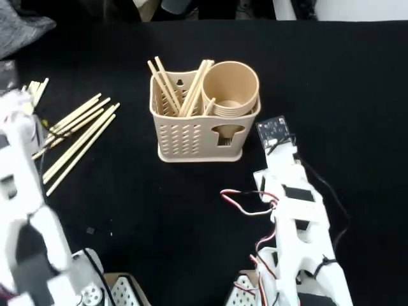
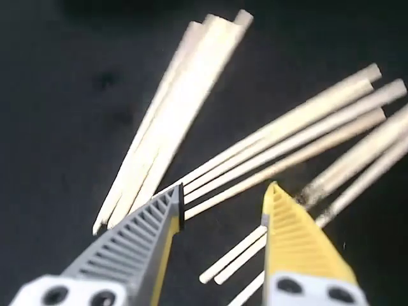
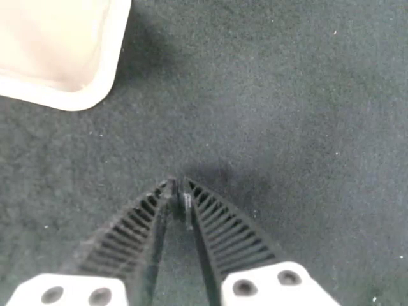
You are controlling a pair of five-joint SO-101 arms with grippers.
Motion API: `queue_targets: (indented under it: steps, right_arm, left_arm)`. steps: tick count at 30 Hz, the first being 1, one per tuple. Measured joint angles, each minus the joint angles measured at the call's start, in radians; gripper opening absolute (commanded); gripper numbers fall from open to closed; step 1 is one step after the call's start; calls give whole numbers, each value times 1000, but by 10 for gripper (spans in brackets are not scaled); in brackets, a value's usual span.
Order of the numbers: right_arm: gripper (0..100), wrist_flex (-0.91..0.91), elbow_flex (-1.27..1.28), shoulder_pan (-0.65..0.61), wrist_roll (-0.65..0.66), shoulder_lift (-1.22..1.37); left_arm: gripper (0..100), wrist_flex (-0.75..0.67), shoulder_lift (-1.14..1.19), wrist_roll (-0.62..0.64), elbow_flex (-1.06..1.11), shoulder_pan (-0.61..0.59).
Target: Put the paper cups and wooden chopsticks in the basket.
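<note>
A beige slotted basket (image 1: pixel 191 137) stands mid-table; it holds stacked paper cups (image 1: pixel 231 89) on one side and several wooden chopsticks (image 1: pixel 182 89) on the other. More loose chopsticks (image 1: pixel 76 137) lie fanned on the black cloth at the left. My left gripper (image 2: pixel 223 204) is open just above these loose chopsticks (image 2: pixel 287 150), its grey and yellow fingers astride a few of them. My right gripper (image 3: pixel 177 190) is shut on nothing, low over bare cloth beside the basket's corner (image 3: pixel 70 57); its arm (image 1: pixel 293 204) lies right of the basket.
The left arm (image 1: pixel 25 210) runs along the table's left edge. Red and white cables (image 1: pixel 245 204) loop beside the right arm. Black cloth stretches open behind and to the right of the basket.
</note>
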Motion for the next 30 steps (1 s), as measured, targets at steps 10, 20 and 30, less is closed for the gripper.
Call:
queue_targets:
  steps: [10,20,30]
  right_arm:
    - [12,0,0,0,0,0]
    - [12,0,0,0,0,0]
    - [12,0,0,0,0,0]
  left_arm:
    - [218,322,618,-419,-632,120]
    - [212,666,1241,-456,-1370,141]
    - [71,925,1633,-456,-2025,161]
